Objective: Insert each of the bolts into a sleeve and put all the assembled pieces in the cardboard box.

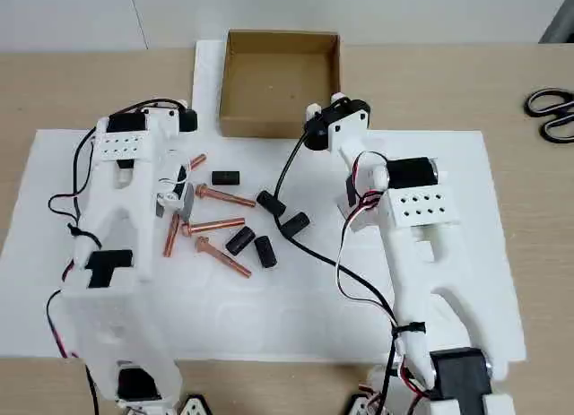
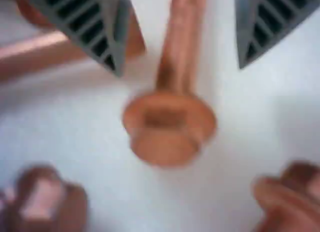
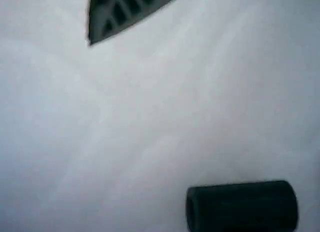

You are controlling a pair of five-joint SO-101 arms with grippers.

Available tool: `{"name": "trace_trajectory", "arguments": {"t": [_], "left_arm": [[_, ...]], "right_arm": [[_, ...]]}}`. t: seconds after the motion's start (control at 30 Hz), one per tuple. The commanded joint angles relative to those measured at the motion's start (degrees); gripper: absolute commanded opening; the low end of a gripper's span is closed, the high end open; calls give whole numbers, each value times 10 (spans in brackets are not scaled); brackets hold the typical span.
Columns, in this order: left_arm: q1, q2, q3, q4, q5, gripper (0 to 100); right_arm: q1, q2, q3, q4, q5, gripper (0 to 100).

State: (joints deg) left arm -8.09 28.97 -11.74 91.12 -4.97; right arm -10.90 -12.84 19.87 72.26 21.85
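Several copper bolts and several black sleeves lie loose on the white sheet between the arms. My left gripper is open and low over the bolts. One bolt has its shank between the grey fingers, its flanged head toward the camera. In the high view this gripper sits at the left edge of the bolt cluster. One fingertip of my right gripper hangs above bare sheet, with a black sleeve lying apart from it. The cardboard box stands open at the back centre.
A white foam sheet covers the tabletop's middle. Scissors lie on the bare wood at the far right. Two more bolt heads flank the straddled bolt. A black cable crosses the sheet beside the sleeves.
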Motion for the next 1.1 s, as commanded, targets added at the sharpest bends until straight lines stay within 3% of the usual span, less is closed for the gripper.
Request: {"name": "trace_trajectory", "arguments": {"t": [0.0, 0.1, 0.17, 0.27, 0.33, 0.47, 0.63, 0.8, 0.87, 1.07], "left_arm": [[-2, 21, -20, -23, -4, 148], [-2, 57, -21, -43, -1, 131], [-4, 82, -22, -55, -1, 87], [-2, 113, -22, -61, 0, 8], [-4, 120, -22, -64, 0, 9], [-4, 117, -22, -66, 12, 7], [-2, 120, -22, -66, 15, 7], [1, 120, -22, -73, 30, 7], [1, 120, -22, -73, 31, 7], [9, 121, -22, -72, 31, 7]], "right_arm": [[-5, -4, -29, 4, 5, 207], [-8, -4, -29, 15, 11, 206], [-28, -4, -30, 28, 66, 206], [-81, -4, -46, 65, 187, 206], [-110, 3, -86, 97, 265, 205], [-176, 42, -200, 252, 447, 206], [-145, 106, -215, 262, 687, 207], [-141, 191, -237, 266, 840, 205], [-145, 211, -248, 266, 877, 205], [-165, 220, -281, 262, 897, 207]]}}
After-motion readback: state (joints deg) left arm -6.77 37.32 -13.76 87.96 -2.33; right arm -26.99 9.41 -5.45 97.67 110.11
